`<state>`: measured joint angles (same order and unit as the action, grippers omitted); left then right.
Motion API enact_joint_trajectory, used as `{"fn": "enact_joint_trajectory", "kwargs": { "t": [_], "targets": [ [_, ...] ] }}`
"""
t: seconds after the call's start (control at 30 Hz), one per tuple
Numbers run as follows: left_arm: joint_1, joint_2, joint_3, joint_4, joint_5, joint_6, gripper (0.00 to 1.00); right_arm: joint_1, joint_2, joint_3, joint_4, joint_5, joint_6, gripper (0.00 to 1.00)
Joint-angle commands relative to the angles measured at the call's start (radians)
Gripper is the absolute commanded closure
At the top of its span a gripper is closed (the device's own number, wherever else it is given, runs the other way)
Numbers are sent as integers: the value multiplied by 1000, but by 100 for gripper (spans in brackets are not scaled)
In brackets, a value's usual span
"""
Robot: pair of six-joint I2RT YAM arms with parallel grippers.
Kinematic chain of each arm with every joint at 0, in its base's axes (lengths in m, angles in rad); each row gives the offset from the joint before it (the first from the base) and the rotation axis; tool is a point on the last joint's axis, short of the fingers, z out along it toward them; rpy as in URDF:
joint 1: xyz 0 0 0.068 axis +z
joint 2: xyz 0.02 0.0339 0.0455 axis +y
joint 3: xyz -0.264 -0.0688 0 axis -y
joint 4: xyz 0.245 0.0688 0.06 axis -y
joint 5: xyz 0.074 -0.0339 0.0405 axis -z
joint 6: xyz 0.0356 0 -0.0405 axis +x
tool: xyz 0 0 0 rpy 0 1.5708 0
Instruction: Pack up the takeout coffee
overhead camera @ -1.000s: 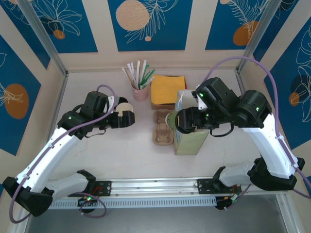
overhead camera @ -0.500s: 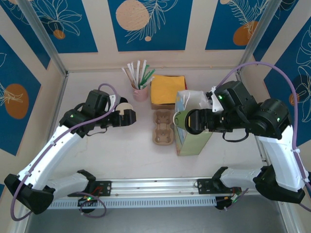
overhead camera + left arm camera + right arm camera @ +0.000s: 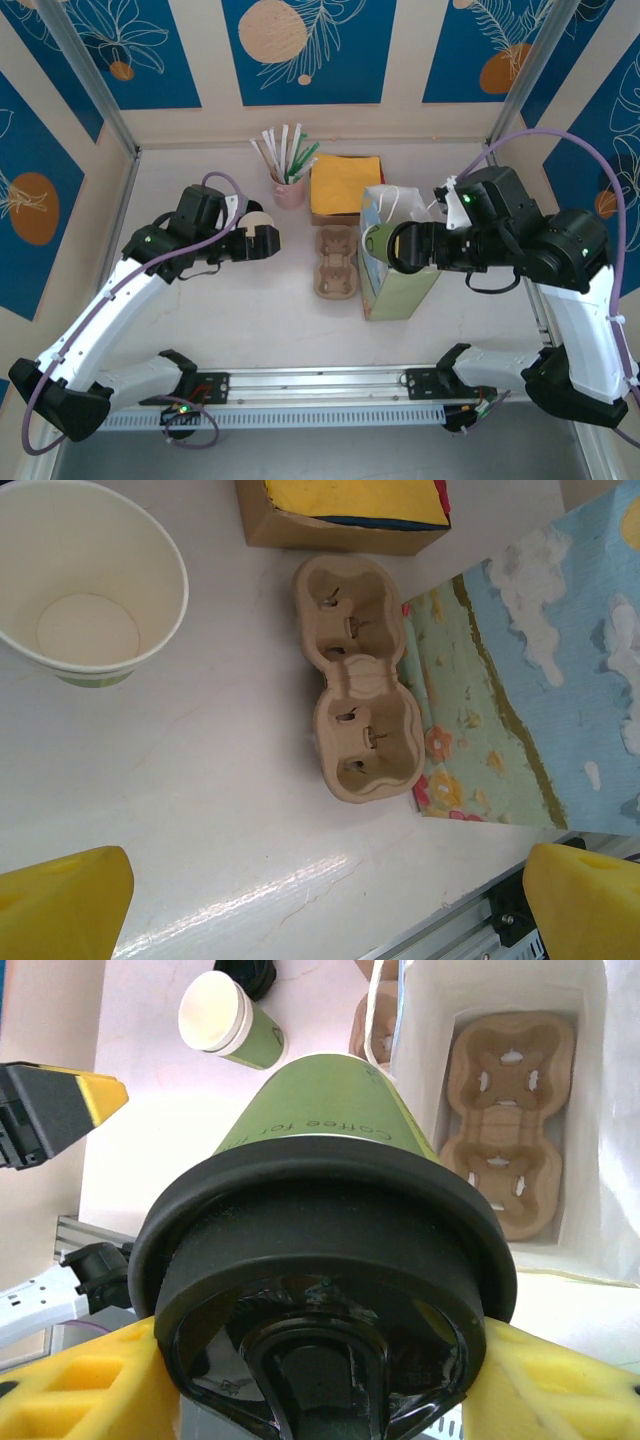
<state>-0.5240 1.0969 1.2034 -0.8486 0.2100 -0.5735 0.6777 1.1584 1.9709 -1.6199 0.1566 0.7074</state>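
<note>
The takeout coffee [image 3: 325, 1120], an olive-green cup with a black lid [image 3: 320, 1250], is held by the lid end, with my right gripper [image 3: 320, 1385] shut on it. In the top view the cup [image 3: 376, 243] hangs at the left rim of the open paper bag [image 3: 398, 288], in front of the right gripper [image 3: 402, 246]. A cardboard carrier [image 3: 512, 1120] lies on the bag's white floor. My left gripper [image 3: 320, 910] is open above bare table, and in the top view it [image 3: 262, 238] is beside a lidless green cup [image 3: 254, 220].
A second cardboard carrier [image 3: 337, 263] lies on the table left of the bag. Behind it are a box of yellow napkins [image 3: 343, 185] and a pink cup of straws [image 3: 290, 185]. The lidless cup [image 3: 85, 580] stands left of the carrier [image 3: 362, 680]. A metal rail [image 3: 320, 382] runs along the near edge.
My right arm has shifted a little to the right with the coffee, keeping the cup at the bag's mouth. The left arm has hardly moved.
</note>
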Motion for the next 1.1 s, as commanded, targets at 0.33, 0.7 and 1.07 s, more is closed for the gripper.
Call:
{"fn": "enact_joint_trajectory", "kwargs": {
  "t": [0.33, 0.7, 1.07],
  "targets": [
    [-12, 9, 42, 10, 14, 1, 0, -51, -72, -9, -150, 4, -14, 41],
    [-24, 11, 51, 23, 50, 11, 0, -116, -24, -47, -140, 33, -45, 41],
    [-44, -4, 45, 18, 49, 26, 0, -186, 107, -49, -137, 28, -89, 42]
  ]
}}
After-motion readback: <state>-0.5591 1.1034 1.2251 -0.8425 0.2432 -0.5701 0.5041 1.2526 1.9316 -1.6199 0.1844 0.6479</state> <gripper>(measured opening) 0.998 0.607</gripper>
